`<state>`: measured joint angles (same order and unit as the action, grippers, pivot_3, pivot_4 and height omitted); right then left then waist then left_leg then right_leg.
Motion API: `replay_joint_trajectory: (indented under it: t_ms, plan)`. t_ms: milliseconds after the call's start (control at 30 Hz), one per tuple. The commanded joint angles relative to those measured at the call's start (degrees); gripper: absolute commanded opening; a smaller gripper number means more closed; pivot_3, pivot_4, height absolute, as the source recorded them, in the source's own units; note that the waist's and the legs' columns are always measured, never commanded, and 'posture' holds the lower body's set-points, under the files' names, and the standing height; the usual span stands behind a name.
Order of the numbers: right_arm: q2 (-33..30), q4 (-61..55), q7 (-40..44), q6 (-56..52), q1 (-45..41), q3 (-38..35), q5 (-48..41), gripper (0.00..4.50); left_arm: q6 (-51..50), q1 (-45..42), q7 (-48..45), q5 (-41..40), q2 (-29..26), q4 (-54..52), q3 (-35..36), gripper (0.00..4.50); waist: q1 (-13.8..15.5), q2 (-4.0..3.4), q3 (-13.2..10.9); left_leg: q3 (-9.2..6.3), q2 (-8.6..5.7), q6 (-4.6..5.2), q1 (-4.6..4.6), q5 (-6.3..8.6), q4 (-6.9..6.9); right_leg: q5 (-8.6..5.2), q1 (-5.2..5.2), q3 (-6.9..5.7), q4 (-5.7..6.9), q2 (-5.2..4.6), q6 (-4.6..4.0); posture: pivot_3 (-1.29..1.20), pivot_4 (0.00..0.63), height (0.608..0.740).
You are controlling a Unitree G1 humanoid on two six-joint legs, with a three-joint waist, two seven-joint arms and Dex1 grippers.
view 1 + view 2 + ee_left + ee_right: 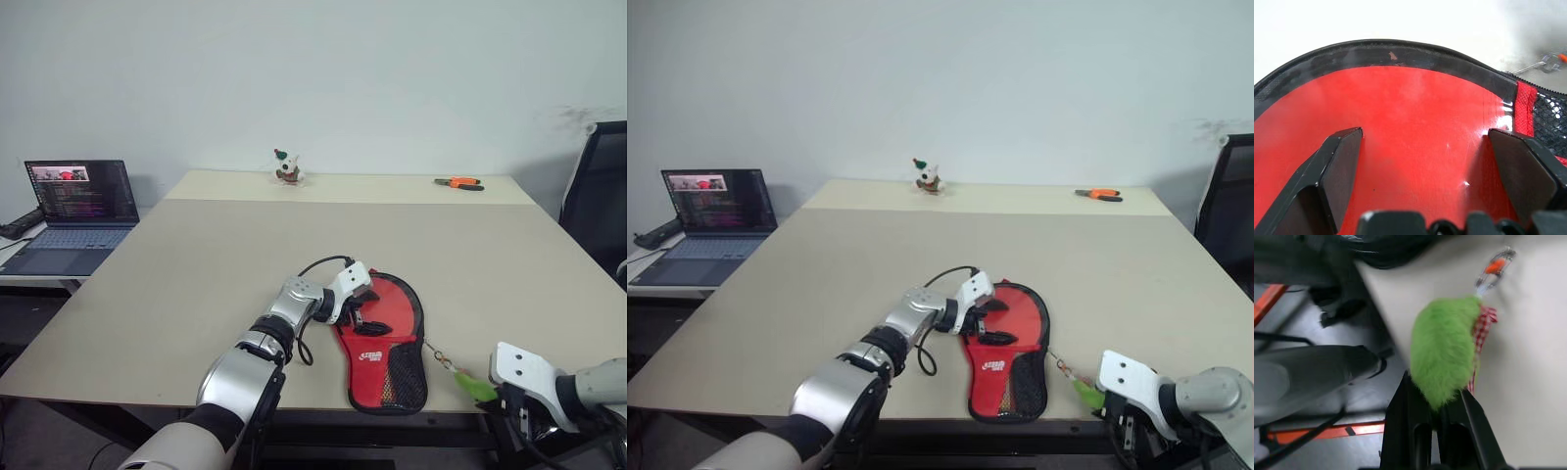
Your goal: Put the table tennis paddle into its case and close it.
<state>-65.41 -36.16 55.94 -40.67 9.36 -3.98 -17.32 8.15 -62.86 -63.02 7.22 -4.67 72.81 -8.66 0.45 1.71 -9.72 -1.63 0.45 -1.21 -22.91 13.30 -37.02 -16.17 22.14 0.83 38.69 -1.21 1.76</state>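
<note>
The case (387, 338) lies flat near the table's front edge, its red panel with white lettering and black mesh facing up. The table tennis paddle is hidden. My left gripper (370, 311) rests open on the round red part of the case, both fingers inside the black rim. A thin chain (441, 357) runs from the case's edge to a fuzzy green tag (1442, 347). My right gripper (1436, 396) is shut on that tag at the table's front right edge, partly over the floor.
An open laptop (73, 211) sits on a side table at the left. A small figurine (287, 168) and orange-handled pliers (458, 182) lie along the table's far edge. A black chair (598, 201) stands at the right.
</note>
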Motion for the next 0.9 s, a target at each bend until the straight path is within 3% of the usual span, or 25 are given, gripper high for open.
replay_joint_trajectory:
  t_ms: [33, 233, 633, 900]
  plan:
    - [-2.6, -5.6, 7.3, -1.9, 3.3, -3.6, -7.0, 0.06, -1.7, 1.3, 0.4, 2.1, 0.1, 2.4, -1.2, 4.50, 0.2, 0.01, 0.0, -0.01, 0.00, 0.00, -0.01, 0.00, 0.01, -0.01, 0.00, -0.01, -0.02, -0.01, 0.01, 0.00, 0.150, 0.740]
    - [-2.9, -11.9, 9.5, -7.2, 2.7, -5.2, -17.7, 0.06, -1.7, 1.5, 0.7, 2.2, -0.1, 2.4, -1.2, 4.50, 0.3, 0.07, 0.0, -0.04, 0.01, 0.00, -0.02, 0.04, 0.02, -0.01, -0.05, -0.04, -0.14, -0.02, 0.01, 0.00, 0.150, 0.740]
    - [-3.9, -18.6, 10.0, -9.3, 5.1, -2.4, -24.8, 0.06, -1.9, 1.7, 1.8, 2.3, 0.6, 2.5, -1.3, 4.50, 0.0, 0.11, 0.0, 0.01, 0.08, 0.00, 0.06, 0.04, -0.02, -0.01, -0.11, -0.01, -0.14, 0.01, 0.02, 0.00, 0.150, 0.740]
    - [-2.6, -21.0, 6.4, -11.7, 0.6, 0.0, -30.8, 0.06, -1.9, 1.4, 2.5, 2.4, 0.9, 2.5, -1.4, 4.50, 0.0, 0.13, 0.0, -0.01, 0.08, 0.00, 0.08, 0.04, -0.02, -0.01, -0.13, -0.02, -0.15, 0.00, 0.02, 0.00, 0.150, 0.740]
